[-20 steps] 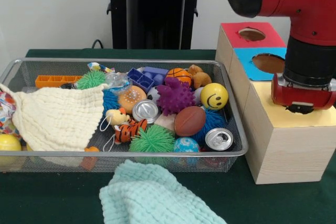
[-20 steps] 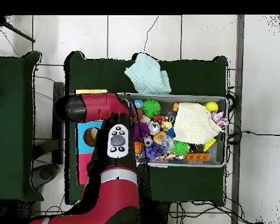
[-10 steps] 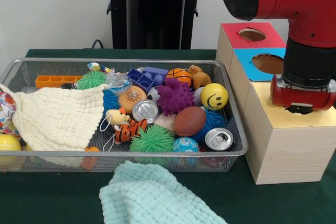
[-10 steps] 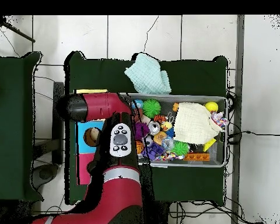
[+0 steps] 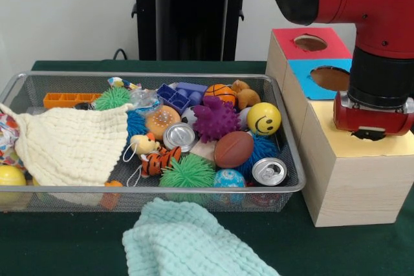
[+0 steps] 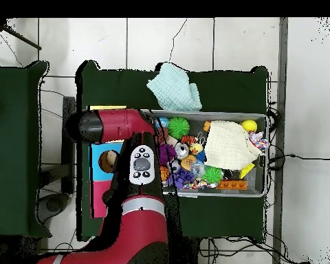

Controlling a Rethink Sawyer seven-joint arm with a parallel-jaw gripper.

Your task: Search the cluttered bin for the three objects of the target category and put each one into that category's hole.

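One spotted bag [image 5: 8, 132] is all I can find from the front, a scrap of white with coloured dots poking out at the far left end of the bin [image 5: 155, 76], tucked behind the cream cloth [image 5: 71, 143]. My hand [image 5: 371, 135] is sunk over the yellow-topped box [image 5: 362, 150] at the right, just beside the bin, right where the hole must be. My wrist covers both the hole and my fingertips, so I cannot tell whether my closed hand is pinching anything.

If I am dropping a bag here, I judge the thing to do well is to stay centred over the opening and let go low. A flimsy bag can catch on the rim or cling to me as I lift. I should rise straight up, clear of the blue-topped hole [image 5: 331, 77] behind.

For the next search, the cream cloth likely needs shifting. It covers much of the bin's left half and could hide more bags. Dragging it may spill the yellow ball [image 5: 11, 176] or the toys beside it.

From overhead my arm [image 6: 130, 206] blots out most of the yellow-topped box and the bin's nearest end. The mint cloth [image 5: 194, 240] lies on the tabletop [image 5: 65, 250] outside the bin, cut off at the lower edge.
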